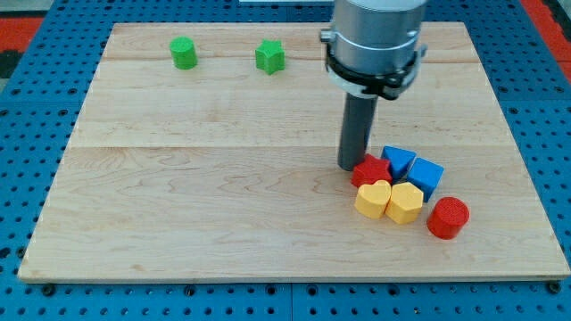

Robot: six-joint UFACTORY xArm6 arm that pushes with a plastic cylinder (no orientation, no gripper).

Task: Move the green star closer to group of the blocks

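Observation:
The green star (269, 57) lies near the view's top, left of centre. A green cylinder (184, 53) lies further left along the top. A group of blocks sits at the lower right: a red star (370, 170), a blue triangle (398, 160), a blue cube (426, 176), a yellow heart (374, 198), a yellow hexagon (406, 202) and a red cylinder (447, 218). My tip (353, 167) rests on the board, touching the left side of the red star. It is far below and right of the green star.
The wooden board (196, 196) lies on a blue pegboard table (36, 294). The arm's grey body (375, 40) hangs over the board's upper right.

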